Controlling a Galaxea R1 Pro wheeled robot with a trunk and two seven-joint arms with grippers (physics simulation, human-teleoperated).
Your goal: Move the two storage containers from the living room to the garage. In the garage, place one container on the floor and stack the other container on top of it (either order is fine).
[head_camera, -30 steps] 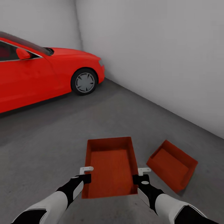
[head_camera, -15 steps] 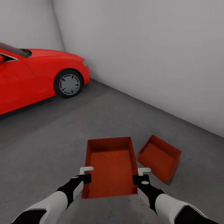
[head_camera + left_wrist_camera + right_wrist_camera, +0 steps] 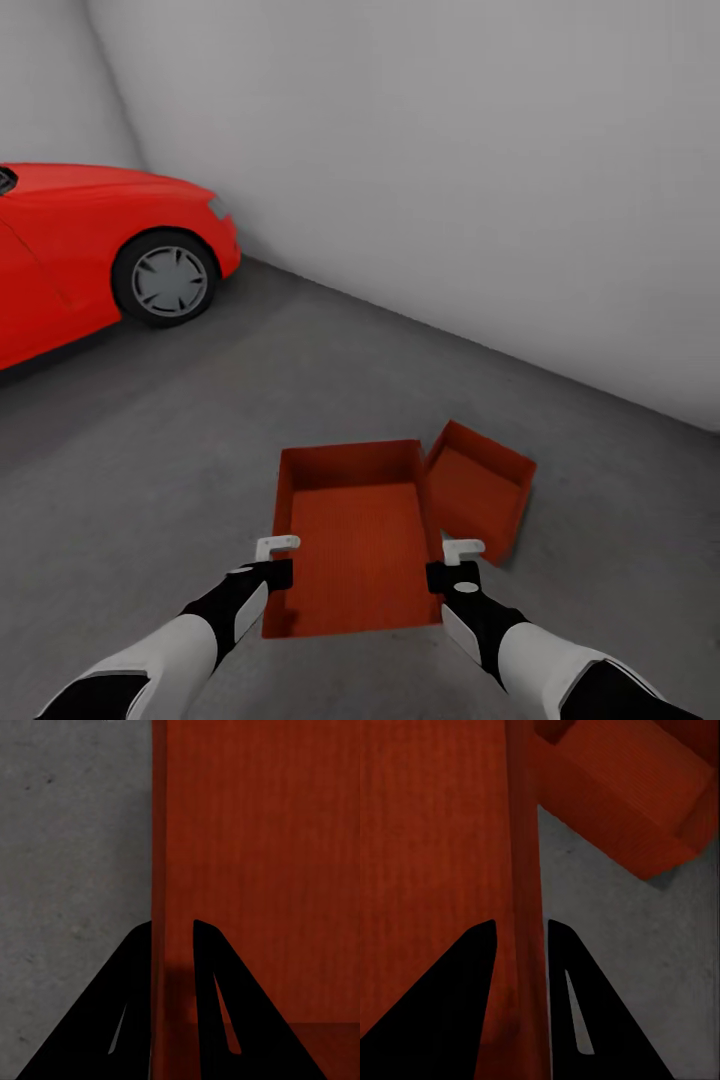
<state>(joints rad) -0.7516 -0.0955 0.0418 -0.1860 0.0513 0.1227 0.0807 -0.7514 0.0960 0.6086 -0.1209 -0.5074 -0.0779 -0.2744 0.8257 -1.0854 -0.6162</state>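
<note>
In the head view I hold one orange-red storage container (image 3: 355, 545) level in front of me, above the dark grey garage floor (image 3: 150, 450). My left gripper (image 3: 275, 575) is shut on its left wall and my right gripper (image 3: 445, 577) is shut on its right wall. The left wrist view has that gripper (image 3: 172, 926) pinching the thin ribbed wall (image 3: 169, 832). In the right wrist view the other gripper (image 3: 521, 922) clamps the opposite wall (image 3: 521, 832). The second storage container (image 3: 478, 490) rests on the floor just right of the held one, turned at an angle, its near-left corner hidden behind the held bin; the right wrist view catches it (image 3: 622, 802) too.
A red car (image 3: 80, 240) is parked at the left, its front wheel (image 3: 165, 280) facing me. A plain white wall (image 3: 450, 200) runs diagonally behind the containers. Open grey concrete lies between the car and the bins.
The whole view has swung to the right, so the car slides left. The floor container now appears closer to the held bin and partly behind it. Both grips are unchanged.
</note>
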